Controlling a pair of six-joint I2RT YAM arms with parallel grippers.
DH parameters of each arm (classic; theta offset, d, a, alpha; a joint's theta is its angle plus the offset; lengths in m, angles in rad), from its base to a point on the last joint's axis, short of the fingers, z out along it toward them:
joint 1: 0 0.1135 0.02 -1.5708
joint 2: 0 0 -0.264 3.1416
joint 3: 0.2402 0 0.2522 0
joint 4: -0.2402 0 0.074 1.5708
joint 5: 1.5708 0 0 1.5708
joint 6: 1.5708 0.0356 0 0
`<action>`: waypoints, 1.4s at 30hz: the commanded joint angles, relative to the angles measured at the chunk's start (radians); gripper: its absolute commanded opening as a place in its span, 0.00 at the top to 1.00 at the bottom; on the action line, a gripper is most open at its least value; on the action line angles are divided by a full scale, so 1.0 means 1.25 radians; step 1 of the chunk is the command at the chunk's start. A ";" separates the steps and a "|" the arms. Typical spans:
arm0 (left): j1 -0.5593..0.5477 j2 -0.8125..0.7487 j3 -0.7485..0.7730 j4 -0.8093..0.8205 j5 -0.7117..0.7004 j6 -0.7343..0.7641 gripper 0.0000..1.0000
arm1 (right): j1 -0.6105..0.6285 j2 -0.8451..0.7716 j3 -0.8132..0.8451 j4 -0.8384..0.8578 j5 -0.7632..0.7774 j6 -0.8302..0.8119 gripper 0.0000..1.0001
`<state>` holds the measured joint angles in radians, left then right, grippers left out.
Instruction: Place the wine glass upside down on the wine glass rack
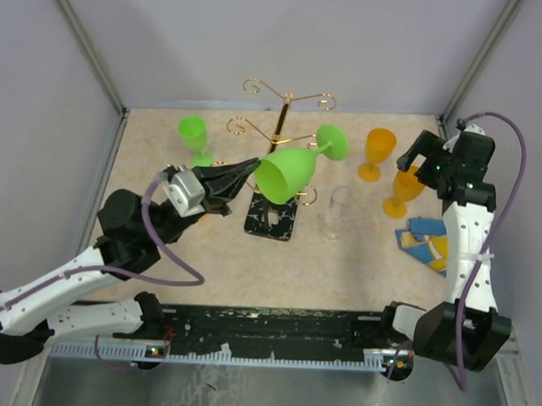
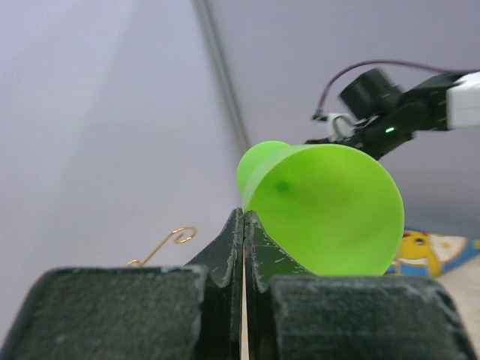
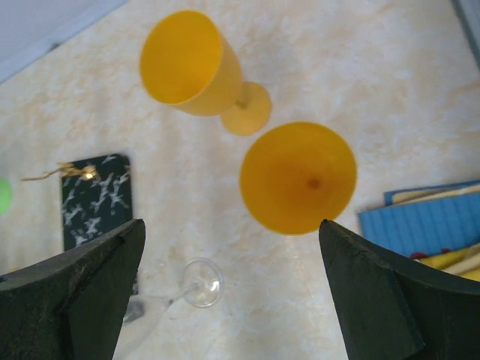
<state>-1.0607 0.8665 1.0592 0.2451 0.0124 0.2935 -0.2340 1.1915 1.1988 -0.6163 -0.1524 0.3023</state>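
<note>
Two robot arms are sitting at the near edge of the table (image 1: pixel 147 162). The left gripper (image 1: pixel 247 170) is pinching the rim of a green wine glass (image 1: pixel 286 174), with its fingers pressed tight together on it. It is holding the glass up in the air, tipped on its side. The open mouth is facing the arm and the foot is pointing away to the right. The glass is hanging right by the gold wine glass rack (image 1: pixel 281 122), above its black base (image 1: pixel 272 223). I cannot tell if it is touching the wire.

The right gripper (image 1: pixel 421 163) is spread wide open and holding nothing. It is hovering over an orange glass (image 3: pixel 298 176). Another orange glass (image 3: pixel 191 64), a clear glass (image 1: pixel 339 209) and a second green glass (image 1: pixel 194 135) are standing on the table.
</note>
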 commanded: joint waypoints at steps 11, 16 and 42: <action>0.100 0.201 -0.120 0.605 -0.153 0.108 1.00 | 0.017 -0.197 -0.057 0.376 -0.478 0.356 0.10; 0.152 0.252 -0.120 0.671 -0.104 0.052 1.00 | 0.115 -0.168 -0.059 0.517 -0.474 0.459 0.25; 0.189 0.393 -0.144 0.934 -0.037 -0.073 1.00 | 0.343 0.042 0.016 0.912 -0.363 0.713 0.39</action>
<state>-0.8326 1.3579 0.8551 1.3285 -0.0570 0.2348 0.1486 1.2167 1.1385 0.4580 -0.6395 1.1954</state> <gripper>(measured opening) 0.005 0.611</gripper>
